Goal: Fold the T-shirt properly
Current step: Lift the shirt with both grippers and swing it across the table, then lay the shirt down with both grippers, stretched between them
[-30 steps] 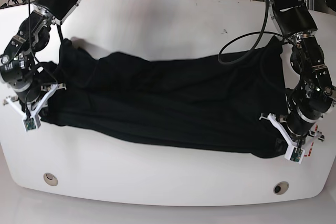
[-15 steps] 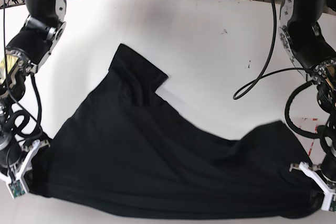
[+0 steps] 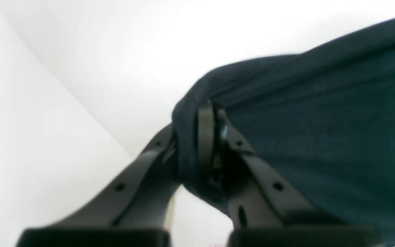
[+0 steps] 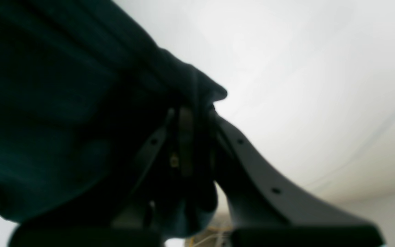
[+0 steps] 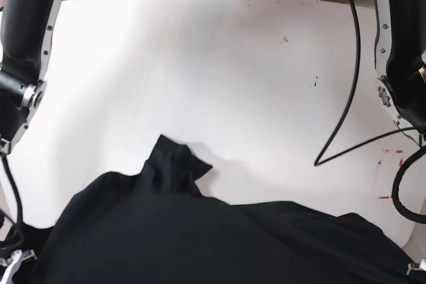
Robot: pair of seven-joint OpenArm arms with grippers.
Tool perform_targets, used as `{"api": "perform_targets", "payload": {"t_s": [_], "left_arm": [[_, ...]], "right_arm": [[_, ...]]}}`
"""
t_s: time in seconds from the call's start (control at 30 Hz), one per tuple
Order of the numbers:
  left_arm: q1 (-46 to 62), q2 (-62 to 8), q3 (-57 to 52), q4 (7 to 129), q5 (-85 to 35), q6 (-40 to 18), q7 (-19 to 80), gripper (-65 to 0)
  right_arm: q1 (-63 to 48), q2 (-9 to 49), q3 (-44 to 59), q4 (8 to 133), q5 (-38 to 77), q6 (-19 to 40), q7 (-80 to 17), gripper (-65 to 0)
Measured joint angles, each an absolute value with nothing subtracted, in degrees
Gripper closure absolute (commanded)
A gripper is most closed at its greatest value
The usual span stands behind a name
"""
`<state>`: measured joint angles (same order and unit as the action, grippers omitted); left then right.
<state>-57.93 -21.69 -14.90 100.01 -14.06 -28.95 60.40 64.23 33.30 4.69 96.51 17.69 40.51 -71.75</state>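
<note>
Both the left gripper (image 3: 206, 137) and the right gripper (image 4: 187, 137) are clamped tight on bunched corners of the T-shirt (image 5: 200, 237), which hangs lifted between them over the table (image 5: 233, 64)'s near edge; a thin pinch may slip, dropping it crumpled.

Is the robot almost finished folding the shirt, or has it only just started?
Only just started, it looks like. Done: both grippers have a hold, the left gripper and the right gripper each shut on an edge of the plain black cloth T-shirt. In hand: the shirt is bunched toward the near edge of the white table, one part poking out. Left: no neat fold shows yet.
</note>
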Motion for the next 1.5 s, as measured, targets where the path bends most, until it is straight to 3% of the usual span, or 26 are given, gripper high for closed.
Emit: {"api": "perform_targets", "payload": {"t_s": [0.23, 0.47, 0.6, 0.9, 1.2, 1.5], "left_arm": [[-60.9, -22.0, -13.5, 98.6, -13.1, -28.7, 60.0, 0.0], [-56.7, -21.5, -13.0, 99.0, -13.5, -28.7, 60.0, 0.0], [-53.4, -21.0, -12.8, 99.0, -14.2, -28.7, 60.0, 0.0], [-43.4, -19.1, -13.0, 101.9, -13.7, -28.8, 60.1, 0.0], [-27.3, -18.9, -14.0, 107.6, -14.2, -29.3, 60.1, 0.0], [-13.3, -16.5, -20.3, 108.8, -14.1, -30.7, 60.0, 0.0]], "right_arm": [[74.9, 34.3, -0.4, 94.1, 16.8, 40.5, -72.7, 0.0], [73.8, 36.6, -0.1, 98.3, 17.0, 40.5, -75.0, 0.0], [67.2, 38.5, 1.1, 102.1, 16.8, 40.5, -75.3, 0.0], [41.6, 36.5, 16.6, 114.4, 17.6, 40.4, -75.9, 0.0], [18.0, 25.8, 30.9, 115.7, 17.0, 40.5, -76.7, 0.0], [4.9, 16.6, 37.6, 115.7, 16.8, 40.4, -76.5, 0.0]]}}
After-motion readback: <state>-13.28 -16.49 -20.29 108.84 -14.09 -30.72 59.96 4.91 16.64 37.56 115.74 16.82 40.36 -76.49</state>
